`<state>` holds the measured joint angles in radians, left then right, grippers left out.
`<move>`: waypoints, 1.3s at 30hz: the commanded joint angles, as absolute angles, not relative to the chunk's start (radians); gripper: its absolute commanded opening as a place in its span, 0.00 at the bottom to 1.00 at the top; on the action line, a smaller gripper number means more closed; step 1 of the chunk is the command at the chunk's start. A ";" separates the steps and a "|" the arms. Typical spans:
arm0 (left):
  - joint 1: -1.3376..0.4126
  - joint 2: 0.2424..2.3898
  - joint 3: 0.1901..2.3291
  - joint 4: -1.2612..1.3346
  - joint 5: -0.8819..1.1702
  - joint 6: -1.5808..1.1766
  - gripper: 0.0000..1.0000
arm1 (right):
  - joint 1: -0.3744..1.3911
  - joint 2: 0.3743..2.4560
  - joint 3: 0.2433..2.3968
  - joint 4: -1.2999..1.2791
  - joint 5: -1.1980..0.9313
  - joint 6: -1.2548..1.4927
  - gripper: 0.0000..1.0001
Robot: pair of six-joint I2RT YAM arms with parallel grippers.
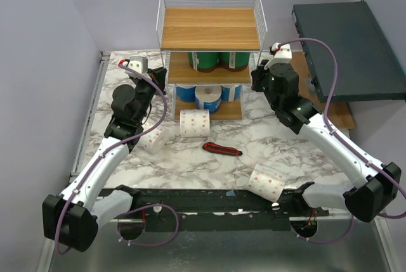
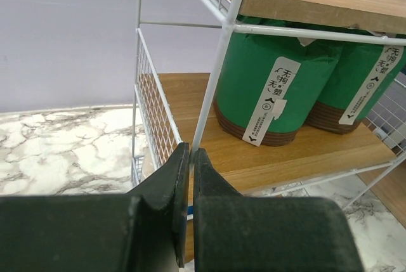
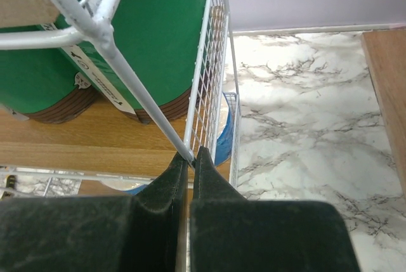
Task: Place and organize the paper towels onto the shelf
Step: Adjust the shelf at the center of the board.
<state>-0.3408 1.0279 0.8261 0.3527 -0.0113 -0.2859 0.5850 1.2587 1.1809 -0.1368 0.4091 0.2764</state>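
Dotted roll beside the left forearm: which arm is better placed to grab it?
Left, probably. The dotted roll lies beside the left arm; the right end effector sits at the shelf's opposite side, farther away.

Both our white-and-black arms (image 1: pixel 104 158) reach forward; our black left gripper (image 2: pixel 190 155) and black right gripper (image 3: pixel 192 156) have jaws pressed fully together.

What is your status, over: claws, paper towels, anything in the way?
Left claw and right claw both shut on shelf posts. Three dotted rolls loose on table. Utility knife lying among them.
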 commanded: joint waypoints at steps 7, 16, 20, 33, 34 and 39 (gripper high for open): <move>-0.342 0.964 0.824 0.361 -0.071 -0.301 0.00 | 0.618 1.189 1.173 -0.225 0.415 0.385 0.01; -0.342 0.880 0.846 0.221 -0.135 -0.295 0.61 | 0.618 1.142 1.185 -0.314 0.390 0.419 0.60; -0.342 0.824 0.843 0.160 -0.179 -0.317 0.82 | 0.618 1.125 1.205 -0.379 0.346 0.436 0.74; -0.347 0.497 0.703 -0.248 -0.104 -0.569 0.99 | 0.618 0.815 0.644 0.001 -0.178 0.647 0.71; -0.347 0.479 0.669 -0.256 -0.074 -0.586 0.99 | 0.618 0.814 0.592 0.076 -0.198 0.676 0.71; -0.347 0.429 0.514 -0.146 0.179 -0.693 0.99 | 0.617 0.880 0.445 0.365 -0.250 0.812 0.69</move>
